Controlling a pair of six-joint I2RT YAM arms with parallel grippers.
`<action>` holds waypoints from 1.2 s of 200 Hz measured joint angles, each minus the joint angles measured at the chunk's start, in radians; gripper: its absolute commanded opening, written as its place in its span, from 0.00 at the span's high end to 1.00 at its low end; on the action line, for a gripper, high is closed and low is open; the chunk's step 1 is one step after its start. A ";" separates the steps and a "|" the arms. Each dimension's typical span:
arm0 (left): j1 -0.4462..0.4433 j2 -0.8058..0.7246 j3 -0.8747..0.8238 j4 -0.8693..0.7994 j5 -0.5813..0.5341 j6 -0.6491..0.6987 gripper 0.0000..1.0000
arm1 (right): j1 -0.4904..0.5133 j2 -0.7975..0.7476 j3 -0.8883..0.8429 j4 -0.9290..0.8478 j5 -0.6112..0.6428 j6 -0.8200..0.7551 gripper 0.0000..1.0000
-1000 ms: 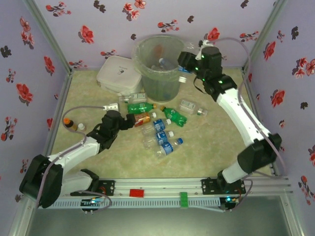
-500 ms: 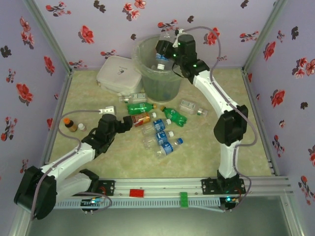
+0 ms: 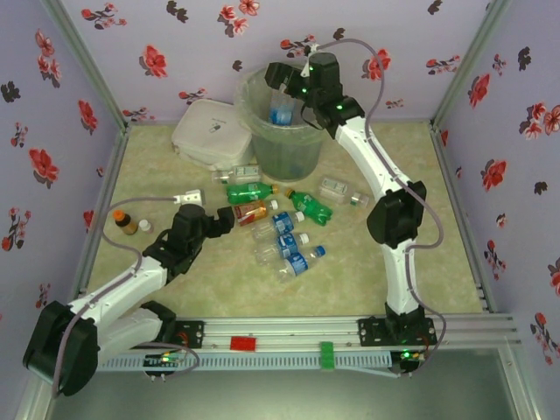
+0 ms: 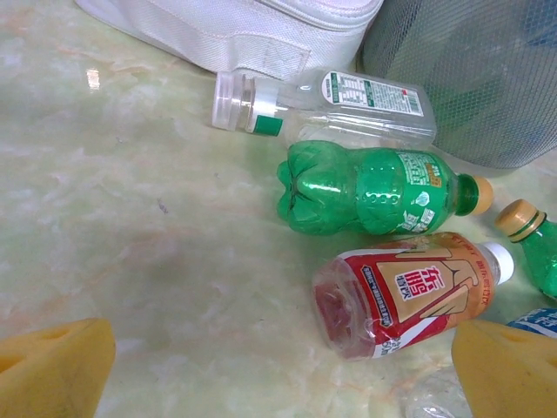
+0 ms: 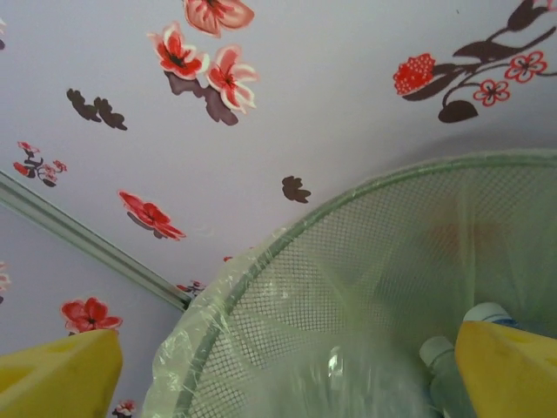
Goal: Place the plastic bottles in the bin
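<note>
The bin [image 3: 282,131] stands at the back of the table. My right gripper [image 3: 282,80] hangs open above its mouth, and a blue-labelled bottle [image 3: 282,112] sits loose inside just under it. In the right wrist view my right gripper [image 5: 283,374] looks down past the bin's rim [image 5: 348,209] at bottles [image 5: 448,366] in the bag. Several plastic bottles lie in front of the bin: a green one [image 3: 248,190], an orange-red one [image 3: 252,210], blue-labelled ones [image 3: 290,241]. My left gripper [image 3: 225,215] is open, just left of the orange-red bottle [image 4: 409,292], which lies near my right pad [image 4: 509,366].
A flat white lidded container [image 3: 208,133] sits left of the bin. A small brown bottle with an orange cap [image 3: 124,221] stands near the left wall. A clear white-labelled bottle [image 4: 331,96] and a green bottle [image 4: 374,187] lie between the container and the orange-red one.
My right arm swung left from beside the bin to above its mouth, and its jaws opened, letting the blue-labelled bottle drop into the bin. The left arm barely shifted.
</note>
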State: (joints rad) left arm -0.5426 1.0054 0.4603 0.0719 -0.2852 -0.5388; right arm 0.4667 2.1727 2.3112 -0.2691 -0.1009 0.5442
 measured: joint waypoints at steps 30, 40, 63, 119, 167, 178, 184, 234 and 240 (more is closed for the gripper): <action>0.000 -0.010 0.000 -0.003 0.009 0.008 0.00 | 0.000 -0.025 -0.001 -0.042 0.008 -0.032 0.00; 0.000 -0.011 0.000 -0.003 0.014 0.013 0.00 | 0.000 -0.054 -0.024 -0.051 0.010 -0.047 0.00; 0.000 -0.011 0.001 -0.006 0.026 0.022 0.00 | 0.000 -0.177 -0.137 -0.060 0.012 -0.074 0.01; 0.001 -0.006 0.047 -0.023 0.097 0.039 0.00 | 0.000 -0.557 -0.541 -0.035 0.061 -0.145 0.00; 0.000 0.075 0.102 -0.021 0.157 0.036 0.00 | 0.000 -0.775 -0.912 -0.060 0.153 -0.202 0.00; -0.001 0.095 0.116 -0.020 0.161 0.032 0.00 | -0.001 -0.800 -0.977 -0.082 0.171 -0.214 0.00; -0.001 0.106 0.124 -0.019 0.164 0.028 0.00 | -0.002 -0.809 -1.006 -0.095 0.181 -0.222 0.00; -0.002 0.179 0.185 0.021 0.171 0.001 0.00 | -0.011 -0.823 -1.192 -0.174 0.263 -0.277 0.00; -0.002 0.188 0.193 0.028 0.172 -0.005 0.00 | -0.014 -0.812 -1.199 -0.181 0.270 -0.285 0.00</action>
State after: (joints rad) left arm -0.5449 1.1938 0.6533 0.0998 -0.1135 -0.5434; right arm 0.4522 1.3605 1.1118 -0.4503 0.1692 0.2592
